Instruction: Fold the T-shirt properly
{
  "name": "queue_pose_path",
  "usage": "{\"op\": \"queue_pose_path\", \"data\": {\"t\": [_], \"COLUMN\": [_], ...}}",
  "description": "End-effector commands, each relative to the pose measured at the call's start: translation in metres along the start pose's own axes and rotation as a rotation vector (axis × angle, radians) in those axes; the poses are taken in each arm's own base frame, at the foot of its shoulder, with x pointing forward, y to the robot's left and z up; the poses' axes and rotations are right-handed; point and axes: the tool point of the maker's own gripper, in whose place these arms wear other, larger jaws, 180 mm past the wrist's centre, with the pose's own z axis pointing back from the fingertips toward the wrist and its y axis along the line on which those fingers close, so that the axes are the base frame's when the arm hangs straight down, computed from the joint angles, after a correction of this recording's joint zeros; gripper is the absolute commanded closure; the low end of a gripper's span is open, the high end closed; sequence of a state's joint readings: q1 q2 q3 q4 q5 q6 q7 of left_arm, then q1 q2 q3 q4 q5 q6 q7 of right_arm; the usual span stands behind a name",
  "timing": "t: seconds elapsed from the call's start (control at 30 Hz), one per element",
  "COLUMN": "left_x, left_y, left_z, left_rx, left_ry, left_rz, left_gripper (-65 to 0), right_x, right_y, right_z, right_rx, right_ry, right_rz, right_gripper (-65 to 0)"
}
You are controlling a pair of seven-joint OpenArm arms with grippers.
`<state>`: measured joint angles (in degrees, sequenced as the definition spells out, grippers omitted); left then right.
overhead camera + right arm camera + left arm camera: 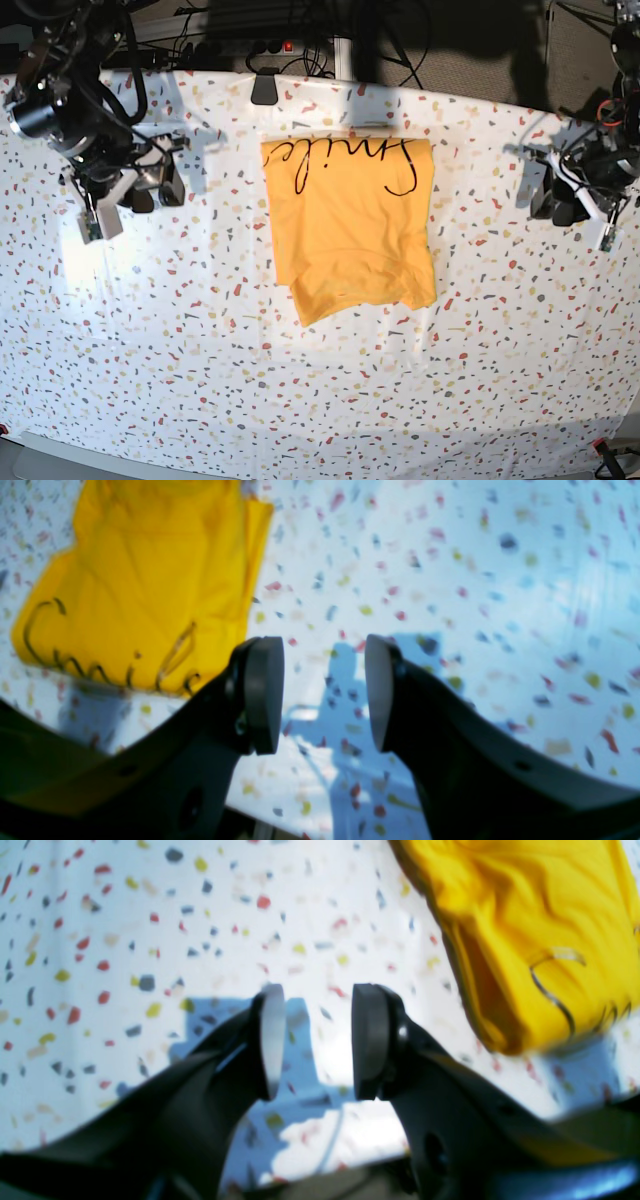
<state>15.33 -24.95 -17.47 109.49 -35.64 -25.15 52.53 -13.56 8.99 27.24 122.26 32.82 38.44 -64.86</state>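
T-shirt lies folded into compact, nearly square packet on worktop; folding seemingly done. Left gripper, right gripper: fingers apart, empty.

white table speckled all over with red, yellow, grey and dark blue flecks, filling most of the base view. covered by what looks like a thin sheet, faintly creased near the front edge. bright patch of light at the left side, softer shadows falling further back. black clip sitting on the far edge, just left of the middle. behind that edge, dark background with a tangle of black cables and a small red light among them. same flecked surface in both wrist views, blurred, with bluish shadows cast across it. red-tipped object at the bottom right corner, too small to tell.
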Motion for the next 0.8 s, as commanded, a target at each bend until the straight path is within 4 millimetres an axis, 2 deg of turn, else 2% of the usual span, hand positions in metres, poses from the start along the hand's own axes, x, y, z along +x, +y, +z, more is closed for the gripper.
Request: {"op": "queue_pose_path", "data": {"t": [0.0,0.1,0.2,0.3,0.4,0.5,0.57,0.67,0.77], "left_x": [0.009,-0.011,-0.036,-0.069,-0.109,-0.142,-0.163,-0.199,-0.248], "left_y": [-0.002,-0.015,-0.015,-0.011,-0.022,-0.047,-0.059,-0.059,-0.052], "left_z": [0.01,0.029,0.052,0.075,0.096,0.114,0.123,0.127,0.126], "left_rx": [0.003,0.0,0.03,0.062,0.03,-0.048,-0.081,-0.079,-0.063], "left_ry": [-0.032,0.019,0.082,0.173,0.289,0.351,0.383,0.435,0.507], "left_rz": [-0.035,-0.055,-0.049,-0.025,-0.016,0.006,0.049,0.151,0.265], "left_gripper": [-21.9,-21.9,-21.9,-21.9,-21.9,-21.9,-21.9,-21.9,-21.9], "right_x": [0.005,-0.018,-0.044,-0.073,-0.102,-0.128,-0.153,-0.2,-0.249], "right_y": [0.006,0.011,0.014,0.018,0.026,0.032,0.03,0.024,0.028], "right_z": [0.01,0.033,0.057,0.078,0.093,0.101,0.103,0.101,0.097], "right_rx": [0.012,-0.017,-0.046,-0.06,-0.04,-0.017,-0.017,-0.022,0.012], "right_ry": [-0.03,0.026,0.105,0.201,0.293,0.347,0.403,0.5,0.603], "right_rz": [0.029,0.04,0.044,0.031,0.016,-0.032,-0.076,-0.162,-0.246], "right_gripper": [-25.7,-25.7,-25.7,-25.7,-25.7,-25.7,-25.7,-25.7,-25.7]}}
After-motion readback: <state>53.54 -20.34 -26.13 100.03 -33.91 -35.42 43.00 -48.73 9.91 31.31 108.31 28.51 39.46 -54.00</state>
